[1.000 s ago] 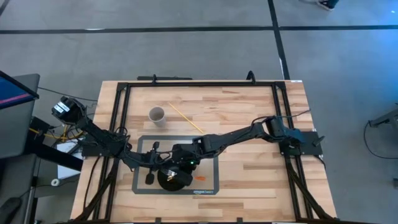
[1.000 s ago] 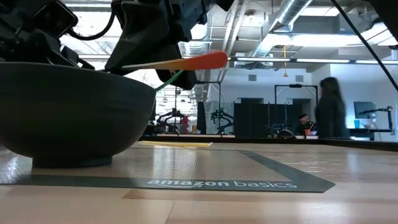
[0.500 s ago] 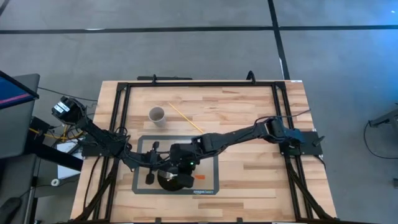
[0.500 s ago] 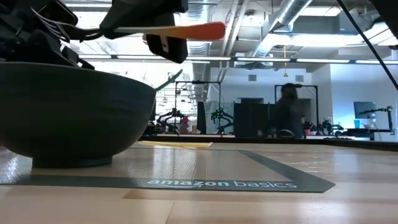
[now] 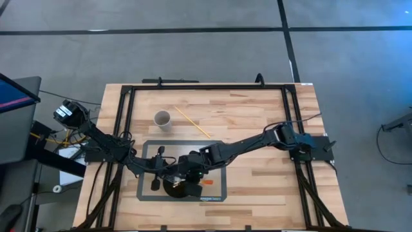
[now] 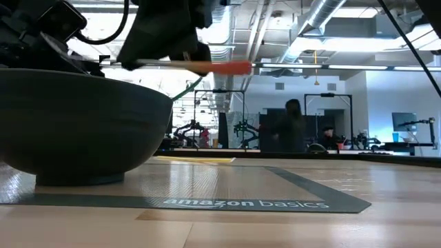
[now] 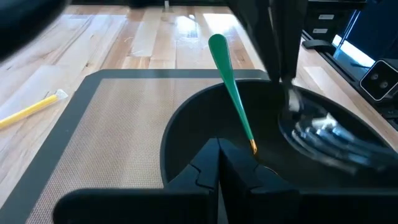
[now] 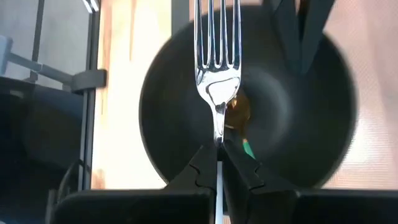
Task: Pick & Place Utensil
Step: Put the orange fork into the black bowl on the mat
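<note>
A black bowl (image 5: 179, 189) (image 6: 76, 124) stands on a dark mat. A green-handled utensil (image 7: 230, 87) lies in it with its golden end on the bowl's floor and its handle leaning up past the rim. My right gripper (image 8: 217, 152) (image 5: 188, 173) is over the bowl, shut on a metal fork (image 8: 217, 68) with an orange handle (image 6: 220, 67). My left gripper (image 7: 217, 152) (image 5: 161, 171) is shut at the bowl's left rim, close to the green utensil's lower end and holding nothing. My right gripper pinches the fork at its thin neck (image 8: 217, 127), just behind the tines, between its two fingers. The fingers lie along the fork, and the tines point forward over the bowl's hollow. The orange handle (image 5: 207, 183) sticks out level past the bowl's right rim. The fork is lifted clear of the mat; I cannot tell whether its head touches the bowl.
A paper cup (image 5: 161, 118) and a thin yellow stick (image 5: 192, 121) lie on the wood beyond the mat (image 5: 147, 151). Black frame rails run along the table's edges. The right half of the table is bare wood. A person (image 6: 293, 127) stands in the room behind.
My right gripper raised the fork above the bowl, then brought it down again. The orange handle went up and came back to about rim height. It was tilted a second ago and is now level. The left arm, bowl and green utensil stayed put.
</note>
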`<state>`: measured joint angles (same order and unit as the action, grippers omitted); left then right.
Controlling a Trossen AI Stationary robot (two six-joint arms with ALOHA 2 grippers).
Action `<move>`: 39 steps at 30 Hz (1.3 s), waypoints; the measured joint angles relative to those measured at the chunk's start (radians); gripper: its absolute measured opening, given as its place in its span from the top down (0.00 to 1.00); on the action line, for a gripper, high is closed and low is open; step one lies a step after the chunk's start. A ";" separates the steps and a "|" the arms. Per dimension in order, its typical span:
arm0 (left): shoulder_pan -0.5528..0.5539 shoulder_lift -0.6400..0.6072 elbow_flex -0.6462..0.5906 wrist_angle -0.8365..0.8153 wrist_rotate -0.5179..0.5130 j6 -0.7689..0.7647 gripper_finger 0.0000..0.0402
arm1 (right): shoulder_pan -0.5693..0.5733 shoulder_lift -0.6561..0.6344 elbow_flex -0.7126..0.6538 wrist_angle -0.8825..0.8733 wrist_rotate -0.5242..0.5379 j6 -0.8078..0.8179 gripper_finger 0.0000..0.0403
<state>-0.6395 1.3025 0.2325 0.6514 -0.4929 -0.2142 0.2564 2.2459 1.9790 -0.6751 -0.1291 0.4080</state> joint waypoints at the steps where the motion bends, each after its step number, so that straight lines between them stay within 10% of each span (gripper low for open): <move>1: 0.000 0.000 0.000 0.000 0.000 0.000 0.99 | 0.001 0.000 -0.015 0.014 -0.001 0.000 1.00; 24: 0.000 0.005 -0.001 -0.009 0.005 -0.004 0.99 | -0.022 0.114 0.000 0.066 -0.135 -0.107 0.96; 39: 0.000 0.020 -0.002 -0.008 0.015 -0.008 0.99 | -0.033 0.102 0.037 0.074 -0.132 -0.154 0.76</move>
<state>-0.6395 1.3224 0.2310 0.6434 -0.4778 -0.2218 0.2230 2.3477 2.0159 -0.6014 -0.2613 0.2542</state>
